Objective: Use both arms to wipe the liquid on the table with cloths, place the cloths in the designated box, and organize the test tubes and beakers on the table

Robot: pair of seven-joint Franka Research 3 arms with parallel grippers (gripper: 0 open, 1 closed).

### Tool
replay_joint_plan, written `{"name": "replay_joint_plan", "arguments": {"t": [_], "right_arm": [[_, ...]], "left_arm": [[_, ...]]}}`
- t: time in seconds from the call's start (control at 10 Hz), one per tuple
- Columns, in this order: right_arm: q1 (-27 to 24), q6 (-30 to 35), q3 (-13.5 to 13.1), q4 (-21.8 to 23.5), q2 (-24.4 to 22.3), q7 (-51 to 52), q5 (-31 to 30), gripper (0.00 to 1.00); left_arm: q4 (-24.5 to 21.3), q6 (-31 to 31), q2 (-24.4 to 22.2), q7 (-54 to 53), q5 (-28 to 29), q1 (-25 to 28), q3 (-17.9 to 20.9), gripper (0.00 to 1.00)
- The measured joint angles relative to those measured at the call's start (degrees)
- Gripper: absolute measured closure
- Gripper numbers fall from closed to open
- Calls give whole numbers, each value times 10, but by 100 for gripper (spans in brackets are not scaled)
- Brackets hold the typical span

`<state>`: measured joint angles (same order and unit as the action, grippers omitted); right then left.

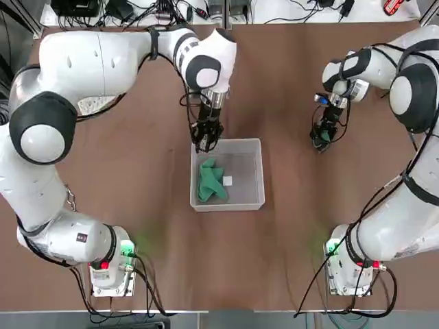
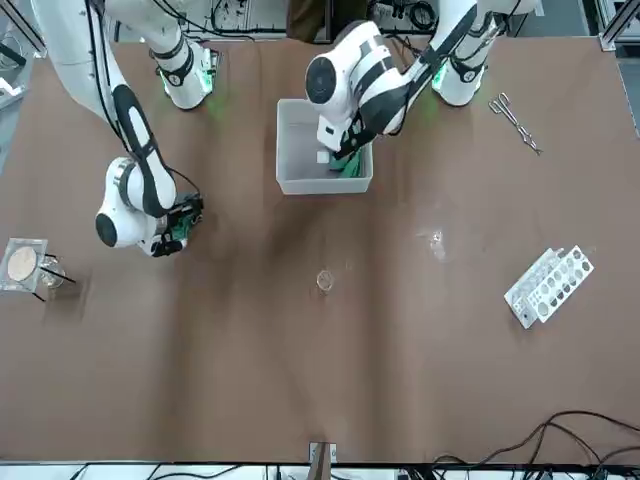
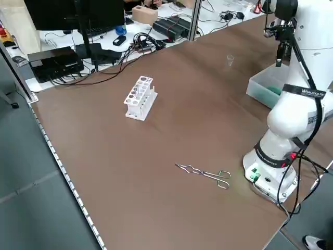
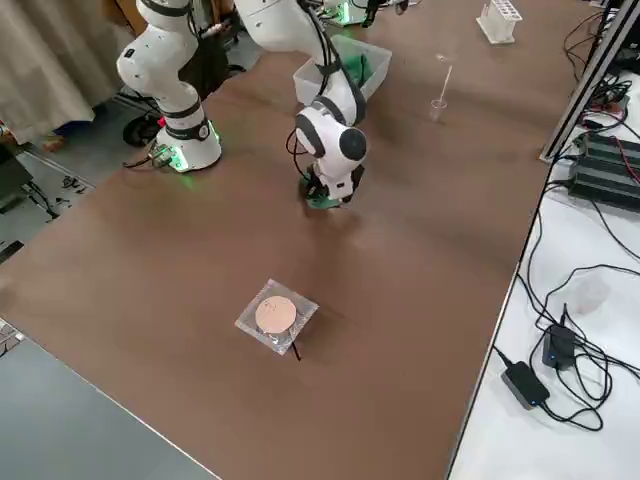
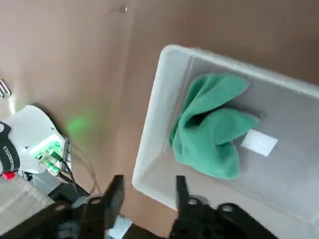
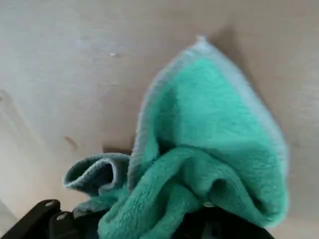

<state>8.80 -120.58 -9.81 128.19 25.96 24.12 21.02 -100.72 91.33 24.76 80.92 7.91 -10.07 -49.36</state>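
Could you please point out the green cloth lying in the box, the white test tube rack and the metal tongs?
green cloth in the box [image 1: 211, 181], top view, middle of the folded fabric.
white test tube rack [image 3: 140, 97], left side view, its side wall.
metal tongs [image 3: 204, 173], left side view, mid-shaft.

Premises: a robotics laboratory. Two white robot arms [image 1: 103, 62] are bolted at their bases to a wide brown counter [image 2: 300, 380]. Laboratory ware lies on it: a white test-tube rack [image 3: 140, 97], metal tongs [image 3: 205, 173], a small glass beaker [image 2: 324, 281] and a covered dish [image 4: 277, 316]. Power supplies and bundled cables [image 3: 130, 41] crowd the adjoining bench, beside a monitor [image 3: 73, 13] and aluminium framing [image 4: 590, 70].
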Motion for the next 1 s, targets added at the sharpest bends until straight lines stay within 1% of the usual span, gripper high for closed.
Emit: {"name": "replay_joint_plan", "arguments": {"t": [0.1, 0.2, 0.3, 0.4, 0.5, 0.7, 0.8, 0.9, 1.0], "right_arm": [[-9, -2, -18, -1, 0, 3, -21, 96], [-19, -5, -40, -5, 0, 4, -59, 96], [-35, -9, -56, -11, 1, 14, -94, 96], [-53, -9, -62, -21, 1, 32, -114, 96], [-63, 2, -64, -36, 1, 48, -121, 96], [-55, 72, -58, -83, -5, 46, -121, 96], [-36, 119, -54, -113, -16, 24, -118, 96], [-3, 163, -51, -136, -39, -10, -104, 96], [41, 202, -49, -148, -70, -52, -75, 96]], "left_arm": [[17, 0, -3, -3, 24, 3, 3, 28], [37, -1, -10, -20, 36, 6, 16, 15], [57, -3, -18, -51, 46, 9, 40, 5], [76, -13, -24, -92, 50, 12, 70, 8], [89, -27, -28, -155, 45, 18, 103, 13], [95, -22, -42, -294, -16, 46, 153, 9], [94, 8, -47, -329, -43, 51, 179, 6], [88, 59, -44, -341, -55, 51, 193, 3], [79, 115, -34, -342, -58, 50, 196, 4]]}}
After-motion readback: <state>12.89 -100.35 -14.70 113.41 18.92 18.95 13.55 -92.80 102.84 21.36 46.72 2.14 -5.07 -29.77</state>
